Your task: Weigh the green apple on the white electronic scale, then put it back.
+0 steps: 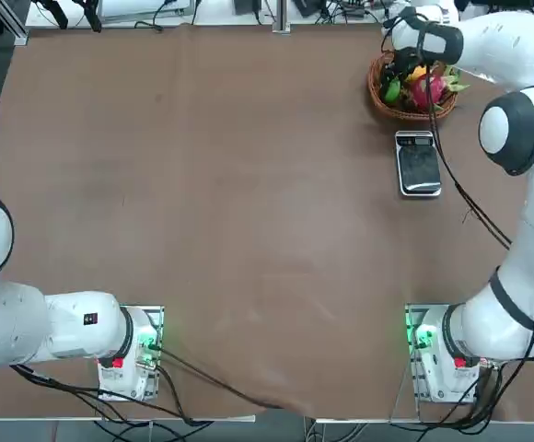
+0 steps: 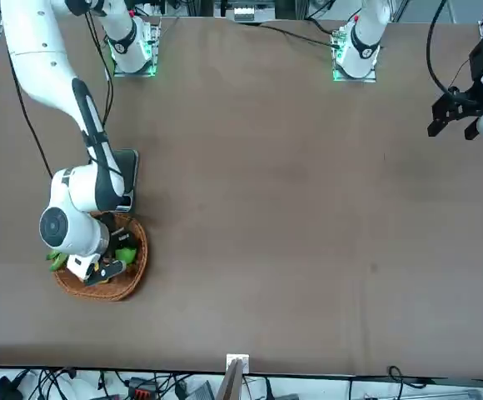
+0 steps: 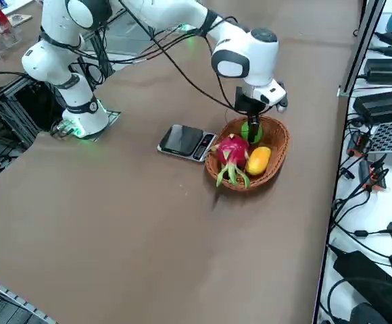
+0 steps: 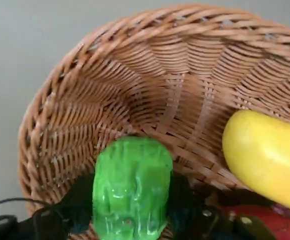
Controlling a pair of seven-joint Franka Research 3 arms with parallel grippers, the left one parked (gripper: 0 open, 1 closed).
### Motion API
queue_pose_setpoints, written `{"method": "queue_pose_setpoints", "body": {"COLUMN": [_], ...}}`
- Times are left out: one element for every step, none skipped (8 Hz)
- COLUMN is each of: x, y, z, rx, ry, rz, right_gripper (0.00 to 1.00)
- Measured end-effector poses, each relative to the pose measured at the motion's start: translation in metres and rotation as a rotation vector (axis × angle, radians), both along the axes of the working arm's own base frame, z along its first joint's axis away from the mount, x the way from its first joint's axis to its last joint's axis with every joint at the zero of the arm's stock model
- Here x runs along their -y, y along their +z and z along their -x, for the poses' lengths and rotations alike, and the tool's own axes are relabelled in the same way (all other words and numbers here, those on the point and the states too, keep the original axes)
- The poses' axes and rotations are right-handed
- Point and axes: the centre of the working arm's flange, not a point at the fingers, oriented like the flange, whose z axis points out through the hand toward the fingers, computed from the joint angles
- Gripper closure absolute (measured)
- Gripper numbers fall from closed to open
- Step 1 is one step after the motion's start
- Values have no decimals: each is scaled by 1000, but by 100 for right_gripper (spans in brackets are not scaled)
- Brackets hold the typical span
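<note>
Looking down from overhead, with twelve o'clock away from the arm bases, we have the wicker basket (image 1: 374, 85) at about one o'clock from the middle of the table. The white electronic scale (image 1: 419, 166) sits just beside it at six o'clock, its small display (image 1: 422, 141) at its twelve-o'clock end. That placing seems handy: the platform carries nothing, and the trip from scale to basket is short.

Our green apple (image 4: 132, 187) is at the basket's nine-o'clock side, with the pink dragon fruit (image 3: 232, 150) towards three o'clock and the yellow-orange fruit (image 3: 258, 160) near twelve. The right gripper (image 4: 131, 200) reaches down into the basket, opening around the apple — one finger to each side, which should leave the fruit in the basket as we let it go.

We judge this to be the put-back, with the weighing already done. Next we would lift the empty gripper straight up until it clears the woven rim, and leave the apple in the basket. The skin looks smooth and glossy, so it could slip if gripped off-centre — and the dragon fruit lies close enough to be nudged.
</note>
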Motion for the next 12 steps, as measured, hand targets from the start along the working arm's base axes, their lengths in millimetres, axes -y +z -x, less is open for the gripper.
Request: {"method": "queue_pose_setpoints", "body": {"x": [1, 2, 5, 8, 9, 9, 10, 14, 20, 24, 27, 27], "y": [7, 20, 35, 54, 80, 112, 146, 180, 214, 247, 278, 307], "z": [-5, -11, -16, -19, -20, -19, -15, -7, 4, 17, 33, 52], "rx": [17, 41, 61, 80, 104, 132, 151, 151, 146, 140, 123, 98], "ry": [-2, -5, -9, -13, -16, -25, -47, -86, -124, -149, -172, -200], "rz": [-2, -4, -3, -2, -4, -7, -11, -12, -10, -7, -2, 5], "right_gripper": [1, 0, 0, 0, 0, 0, 0, 0, 0, 0, 0, 0]}}
